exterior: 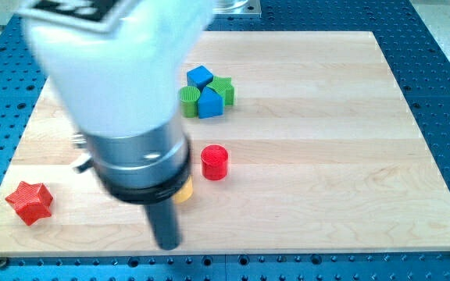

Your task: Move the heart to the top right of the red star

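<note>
where the pale wooden board (311, 156) meets blue perforated table (436, 47), my tip (167, 247) grips nothing.

White arm housing (108, 70), silver collar, black ring, dark rod.

No readable text, labels, brands or numbers anywhere. Only candidate: black-and-white patterned patch (75, 8) on top of the arm housing (116, 70) at the view's top left, possibly a fiducial tag, but it's cropped and blurred, so can't decode anything. Blocks show plain ribbed faces, no print. Wooden surface (326, 156) unmarked. Blue perforated base (444, 70) around it carries holes only, no lettering.
</note>
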